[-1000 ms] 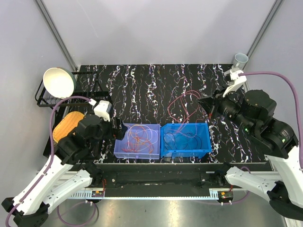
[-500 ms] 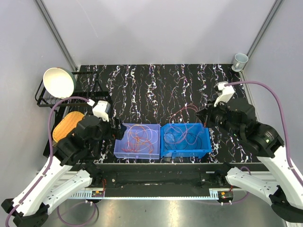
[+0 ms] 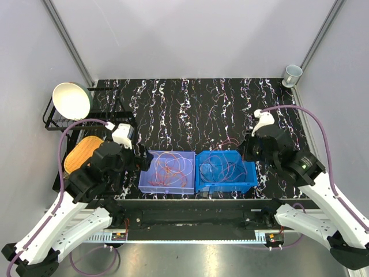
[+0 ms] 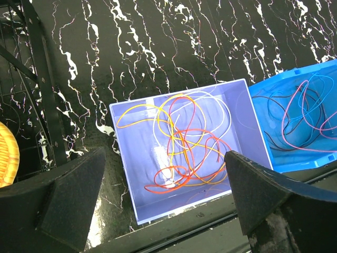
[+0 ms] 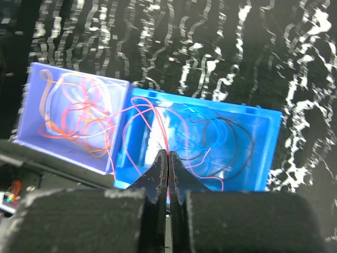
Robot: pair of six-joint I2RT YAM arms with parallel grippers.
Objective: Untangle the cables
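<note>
Cables (image 4: 179, 142) lie tangled; left fingers (image 4: 58, 200) spread, right fingers (image 5: 158, 174) pinch a pink cable (image 5: 161, 129).

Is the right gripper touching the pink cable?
Touching. The right wrist view shows the pink cable running into the shut fingertips of the right gripper.

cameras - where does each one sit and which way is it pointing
Top external: above and behind the bases, facing down at the table; left arm and right arm show.
Left wrist: over the lilac bin, facing down; the open left gripper frames it.
Right wrist: over the blue bin, facing down; right gripper shut on a red cable.
Shared: all three views show both bins.
</note>
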